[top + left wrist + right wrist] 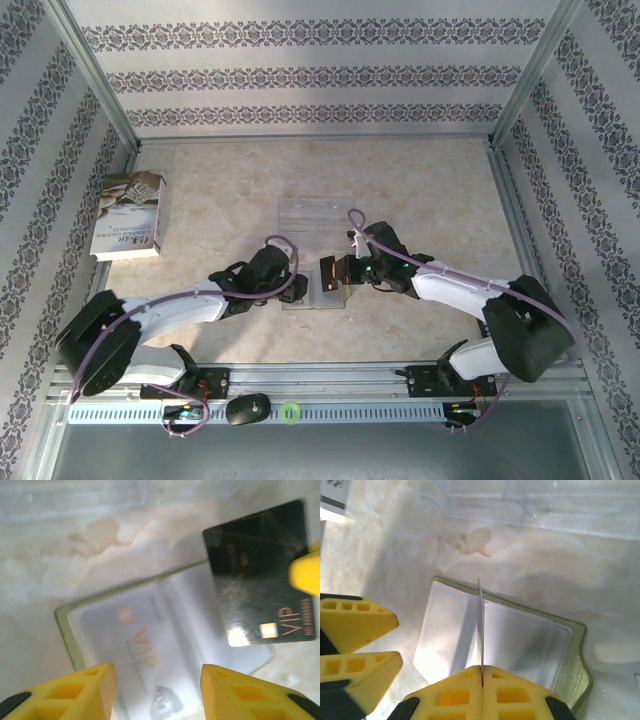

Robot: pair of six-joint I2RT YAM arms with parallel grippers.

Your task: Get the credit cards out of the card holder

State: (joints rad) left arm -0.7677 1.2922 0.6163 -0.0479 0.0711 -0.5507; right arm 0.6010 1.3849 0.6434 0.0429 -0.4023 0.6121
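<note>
Marbled beige table (430, 190), patterned walls around it, and near its middle the card holder (576, 666) lies opened flat, green rim out, pale pockets up. Over it the right gripper (482, 674) is clenched on the black card (255, 570), pinching one long edge so that the card stands on edge above the holder's fold, clear of its pocket by the look of it. Just above the holder the left gripper (157, 682) hangs with fingers parted, grasping nothing. Under it the silvery card (137, 647) sits in a pocket, its "VIP" print showing. Both cards look light, stiff and slick; a thin edge pinch could let one swivel or slip. For the silvery one I judge the exposed short edge the place to grip, sliding it out along the pocket — the soft, light holder may lift with it unless pressed down
</note>
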